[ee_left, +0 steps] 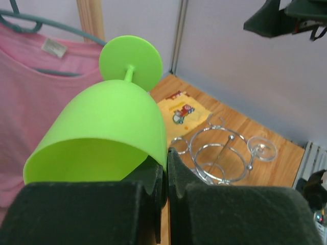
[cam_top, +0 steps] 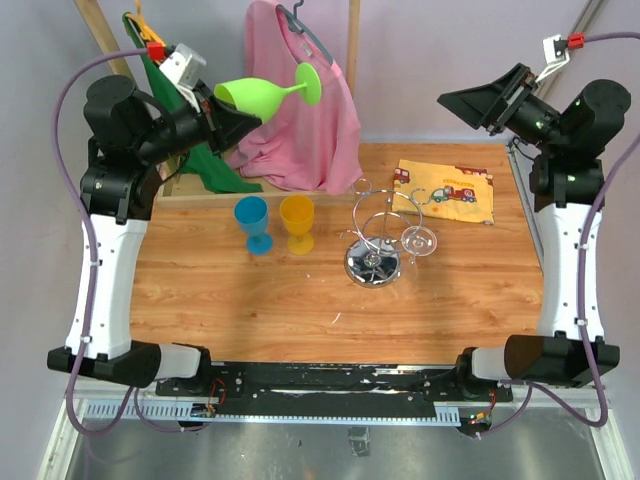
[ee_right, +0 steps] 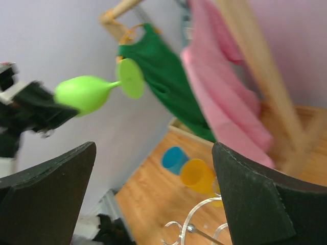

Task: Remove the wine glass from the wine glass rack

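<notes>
— Since the left claw [cam_top: 238, 120] is raised on the left, what is it doing?

— It is pinching the green wine glass [cam_top: 265, 92] by the rim of the bowl. In the left wrist view the two fingers [ee_left: 82, 214] are pressed almost together on the bowl wall. The glass lies on its side in the air, its stem and round foot pointing away from the claw, toward the pink shirt [cam_top: 300, 130] hanging behind it.

— So is it clear of the wine glass rack [cam_top: 375, 235]?

— Yes, it is well apart from it. The rack stands on the table [cam_top: 200, 300], below the left claw and off to its right.

— What lies between the claw and the rack?

— Below the claw, a green garment [cam_top: 210, 168] hangs at the table's far edge. A blue cup [cam_top: 253, 222] and a yellow cup [cam_top: 297, 222] stand upright side by side, nearer the rack.

— And past the rack?

— A clear glass [cam_top: 420, 240] sits just beside its arms. I cannot tell whether it is hanging or resting on the table. A yellow cloth [cam_top: 445, 190] printed with trucks lies below the right claw [cam_top: 465, 103].

— How is that claw?

— It is spread wide with nothing between its fingers, raised on the right and well apart from the rack.
</notes>
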Available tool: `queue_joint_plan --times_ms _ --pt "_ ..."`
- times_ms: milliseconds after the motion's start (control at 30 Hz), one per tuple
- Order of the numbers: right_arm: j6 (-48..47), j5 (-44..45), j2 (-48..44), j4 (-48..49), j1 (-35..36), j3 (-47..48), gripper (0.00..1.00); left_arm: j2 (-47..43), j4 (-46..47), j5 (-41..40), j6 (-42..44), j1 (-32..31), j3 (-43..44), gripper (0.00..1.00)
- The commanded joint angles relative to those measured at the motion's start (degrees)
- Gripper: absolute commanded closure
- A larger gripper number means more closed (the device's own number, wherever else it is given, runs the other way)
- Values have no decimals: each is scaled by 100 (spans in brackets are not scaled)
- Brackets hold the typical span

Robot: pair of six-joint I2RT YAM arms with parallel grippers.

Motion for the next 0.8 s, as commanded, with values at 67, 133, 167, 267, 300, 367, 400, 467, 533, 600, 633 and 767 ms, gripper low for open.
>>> queue_joint_plan --times_ms 67,133,167,267,300,367,400,467,533,600,633,767 --pt "-3819 2154 -297 -4387 -314 469 1 -349 -1970 -455 1493 -202 133 100" --pt "-4187 2861 -364 -4744 -315 478 1 -362 -2475 -529 1768 -216 154 100" --pt "-4322 3192 -387 -4903 -314 483 1 -367 -2706 -563 1876 -229 175 100" --pt "-4674 4019 -408 -5245 -314 497 1 -259 -3544 -780 2195 -382 232 100" --pt "-4731 4252 -400 -5329 -314 494 2 -196 -3803 -965 2287 -463 266 100" --pt "-4793 4593 -395 -5473 -315 469 2 -61 -4217 -1206 2385 -646 316 100" --pt "-4799 4696 -403 -5492 -314 430 2 6 -4383 -1279 2419 -753 323 100" --pt "-4784 4842 -424 -5496 -314 329 2 97 -4613 -1464 2466 -932 312 100" --pt "-4755 4874 -426 -5496 -315 264 2 167 -4781 -1658 2515 -1069 255 100" --pt "-4711 4876 -426 -5493 -314 206 1 221 -4917 -1848 2578 -1175 213 100" --pt "-4692 4879 -419 -5495 -316 182 2 248 -5016 -1934 2636 -1209 202 100" --pt "-4634 4853 -396 -5526 -314 129 1 190 -5152 -2314 2800 -1282 27 100"
